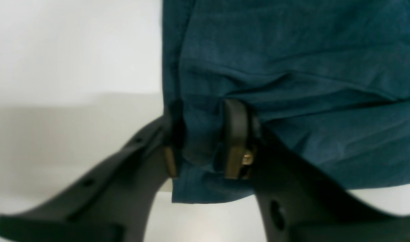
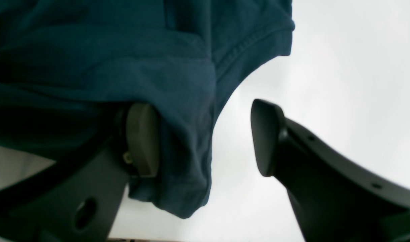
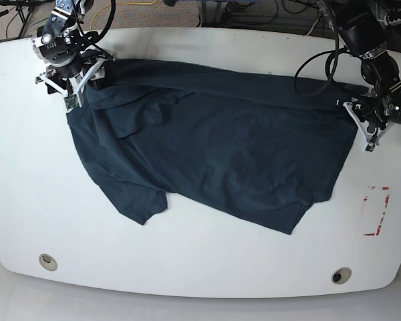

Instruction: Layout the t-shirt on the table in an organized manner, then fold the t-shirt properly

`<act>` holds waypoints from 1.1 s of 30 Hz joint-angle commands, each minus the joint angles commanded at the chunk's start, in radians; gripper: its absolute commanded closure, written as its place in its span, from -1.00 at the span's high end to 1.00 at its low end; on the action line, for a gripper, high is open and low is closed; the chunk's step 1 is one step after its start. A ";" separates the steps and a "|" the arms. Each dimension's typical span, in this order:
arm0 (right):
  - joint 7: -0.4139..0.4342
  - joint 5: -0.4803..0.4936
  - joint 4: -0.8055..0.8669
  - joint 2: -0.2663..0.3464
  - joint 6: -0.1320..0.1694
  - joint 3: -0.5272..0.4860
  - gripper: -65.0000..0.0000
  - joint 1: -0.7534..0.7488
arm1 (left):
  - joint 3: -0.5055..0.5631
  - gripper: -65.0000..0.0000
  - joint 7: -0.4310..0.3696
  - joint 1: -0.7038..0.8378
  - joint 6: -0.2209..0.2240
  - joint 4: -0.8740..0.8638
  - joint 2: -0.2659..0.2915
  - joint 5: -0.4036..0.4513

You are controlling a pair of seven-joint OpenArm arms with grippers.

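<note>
The dark navy t-shirt lies spread and wrinkled across the white table, with folds near its upper left. At the shirt's right edge, my left gripper is shut on a fold of the fabric; the left wrist view shows the cloth pinched in the left gripper. My right gripper is at the shirt's top-left corner. It stands open, with a hemmed piece of shirt draped against one finger and the other finger over bare table.
A red-white tape rectangle is stuck near the table's right edge. Two round grey grommets sit near the front edge. Cables lie beyond the table's far edge.
</note>
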 joint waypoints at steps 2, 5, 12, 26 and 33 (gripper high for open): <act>0.000 0.000 0.000 0.000 0.000 -0.002 0.19 0.000 | 0.000 -0.65 0.000 0.000 0.000 0.000 -0.002 0.000; 0.000 0.000 0.000 0.000 0.000 -0.002 0.19 0.000 | 0.018 -0.78 0.000 0.000 0.000 0.000 -0.005 0.006; 0.000 0.000 0.000 0.000 0.000 -0.002 0.19 0.014 | 0.054 -0.96 -0.005 0.017 0.000 0.000 -0.005 0.006; 0.000 -0.002 0.000 0.000 0.000 0.000 0.19 0.018 | -0.023 -1.00 -0.044 0.020 0.000 0.153 0.044 0.006; 0.000 0.000 0.000 0.000 0.000 0.002 0.19 0.014 | -0.031 -1.00 -0.044 0.021 0.000 0.273 0.046 0.008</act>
